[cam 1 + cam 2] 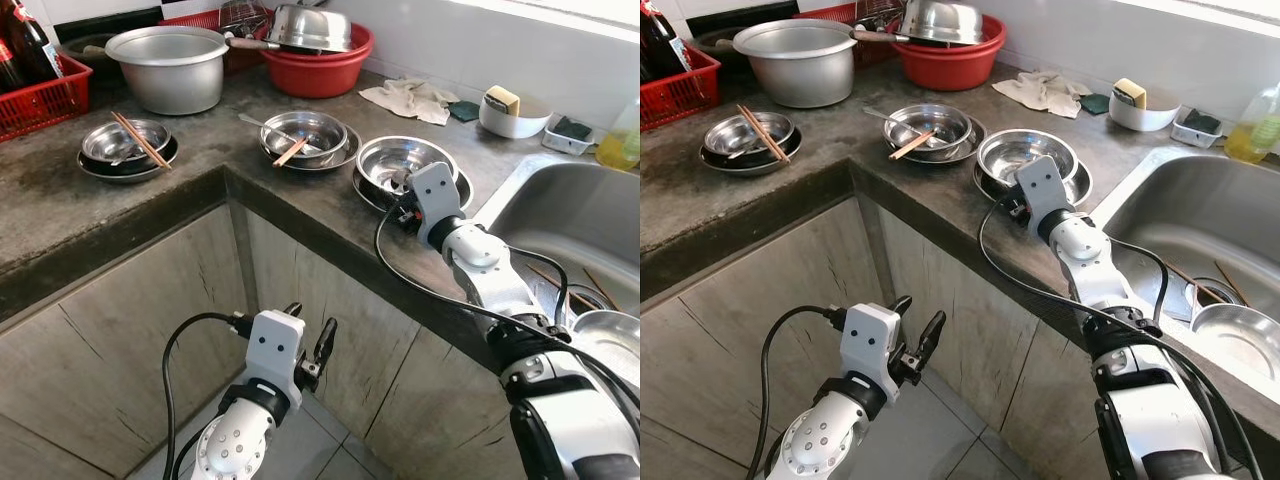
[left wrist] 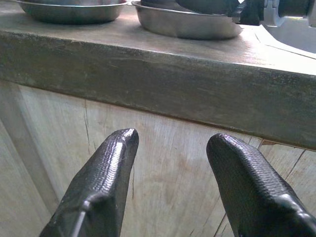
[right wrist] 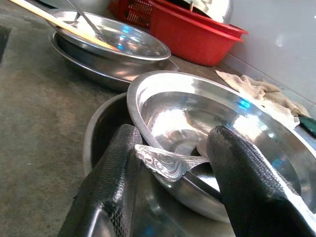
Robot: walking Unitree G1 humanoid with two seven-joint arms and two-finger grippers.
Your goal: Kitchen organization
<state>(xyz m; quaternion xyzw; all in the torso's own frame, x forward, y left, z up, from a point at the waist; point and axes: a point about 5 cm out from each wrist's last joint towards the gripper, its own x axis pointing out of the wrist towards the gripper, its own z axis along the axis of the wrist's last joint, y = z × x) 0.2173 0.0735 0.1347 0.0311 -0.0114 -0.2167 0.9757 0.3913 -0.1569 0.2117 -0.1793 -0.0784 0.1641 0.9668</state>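
Crumpled cloth (image 1: 412,97) and yellow bottle (image 1: 622,139) near the sink (image 1: 560,215).

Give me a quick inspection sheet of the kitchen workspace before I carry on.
Surface: grey stone counter, stained, L-shaped, with a steel sink at its right end.
Job's things: steel bowl on a dish, a spoon handle over its rim; middle bowl with spoon and chopstick; left bowl with chopsticks.
Clutter: big pot, red basin, red basket, rag, sponge dish.
Grippers: right gripper astride the spoon handle, not closed; left gripper open, low before the cabinet.
Cables: black cable along the right arm.
Surroundings: white tiled wall.
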